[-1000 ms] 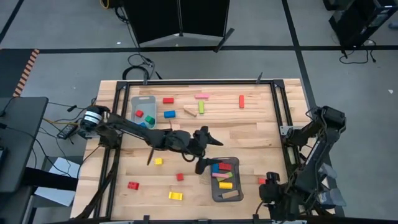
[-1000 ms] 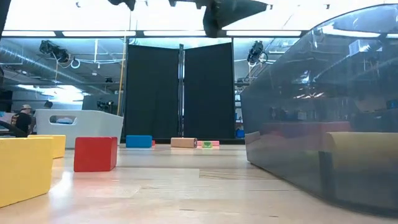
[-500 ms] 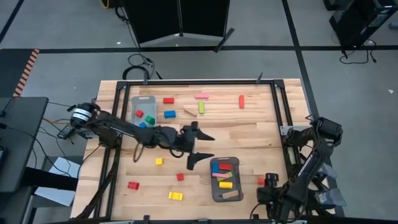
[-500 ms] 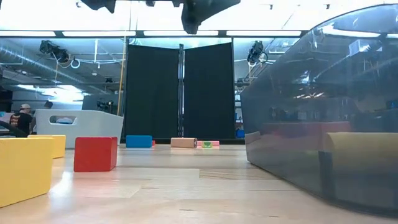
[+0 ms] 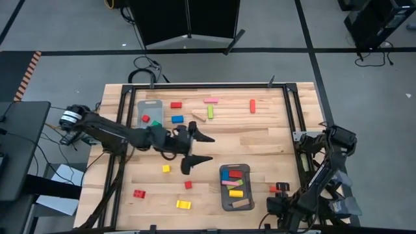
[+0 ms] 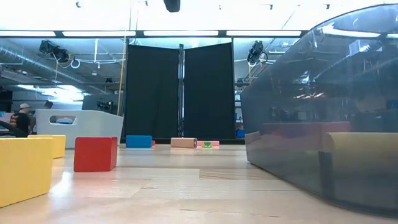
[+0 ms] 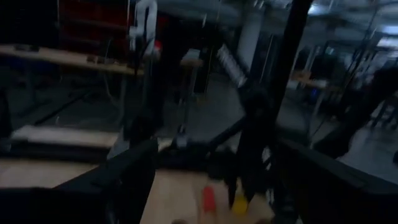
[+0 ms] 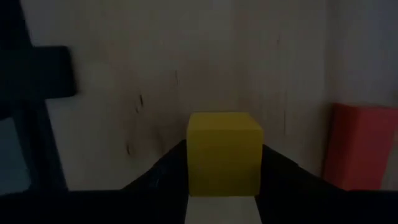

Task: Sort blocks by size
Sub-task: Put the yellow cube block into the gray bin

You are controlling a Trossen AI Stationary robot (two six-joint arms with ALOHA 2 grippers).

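Note:
Blocks lie loose on the wooden table: red [image 5: 175, 104], blue [image 5: 177, 119], pink [image 5: 212, 101], yellow [image 5: 166, 168] and others. My left gripper [image 5: 195, 151] hangs open above the table's middle with nothing between its fingers. My right gripper [image 5: 281, 190] is low at the table's near right corner. In the right wrist view it [image 8: 224, 155] is shut on a small yellow cube [image 8: 224, 152], with a red block [image 8: 360, 146] lying beside it. My right gripper has the yellow cube between its two fingers [image 8: 168, 177], one on each of two opposite side faces [image 8: 193, 162]. The cube sits upright with its bottom on the table. How far back it reaches between the fingers does not show.
A grey tray [image 5: 151, 104] at the far left holds small red, green and blue cubes. A second grey tray [image 5: 223, 188] near the middle front holds longer blocks. The table's black frame [image 5: 289, 117] runs along the right side. In the low view a yellow block [image 6: 22, 168] stands nearest.
My left gripper has gone from beside the near tray toward the table's left edge, staying open, and its fingers have swung round as it went.

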